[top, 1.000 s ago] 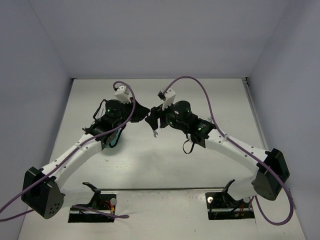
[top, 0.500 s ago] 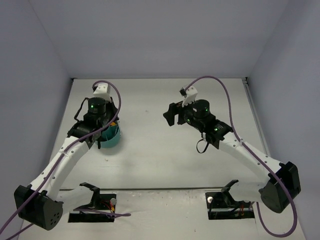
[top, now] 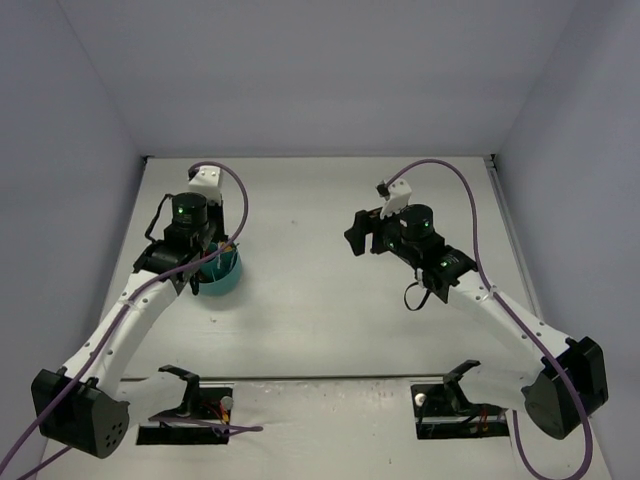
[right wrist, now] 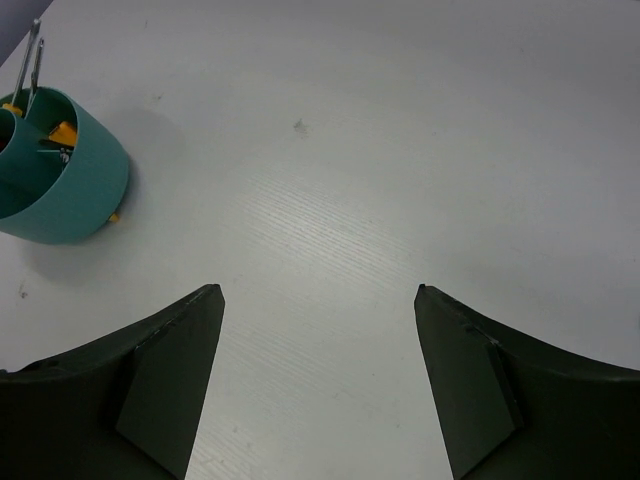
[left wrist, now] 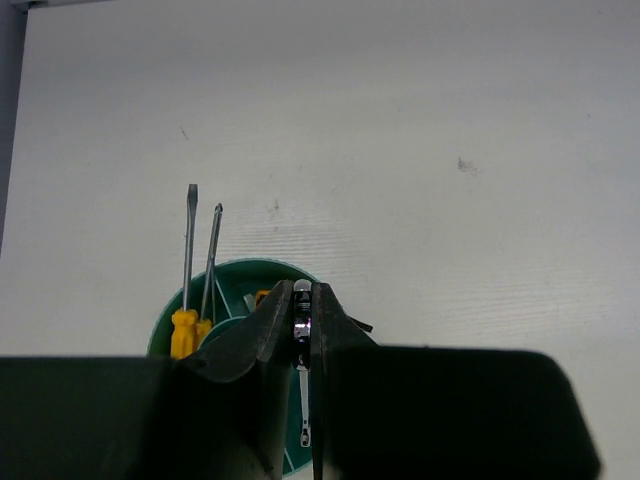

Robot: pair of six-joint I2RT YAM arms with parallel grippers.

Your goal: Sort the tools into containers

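Right above the teal bowl (left wrist: pixel 238 285), the left gripper (left wrist: pixel 302 293) has its two dark fingers pinched almost together on a small silver wrench (left wrist: pixel 303 400). The shiny head sits between the fingertips and the thin shank hangs straight down inside the bowl's rim. Which compartment lies under the wrench cannot be told, since the fingers hide most of the bowl's inside. Just left of the wrench, two yellow-handled screwdrivers (left wrist: pixel 185 330) stand in the bowl with handles down, their thin shafts reaching up past the far rim. Between them and the wrench a small orange piece (left wrist: pixel 262 296) shows against the bowl's far wall. A dark sliver pokes out at the bowl's right edge, too small to name. In the top view the bowl stands on the white table (top: pixel 300 310), partly hidden under the left wrist

Well to the right of the bowl, the right gripper (top: pixel 352 240) hangs over bare table with its jaws spread wide and nothing between them. Its wrist camera shows the two fingers (right wrist: pixel 170 370) far apart at the lower edge, only table surface in the gap. In that view the bowl sits far off at the upper left, an inner divider visible and the screwdriver shafts sticking up over its rim. An orange speck (right wrist: pixel 113 217) lies on the table touching the foot of the bowl's wall
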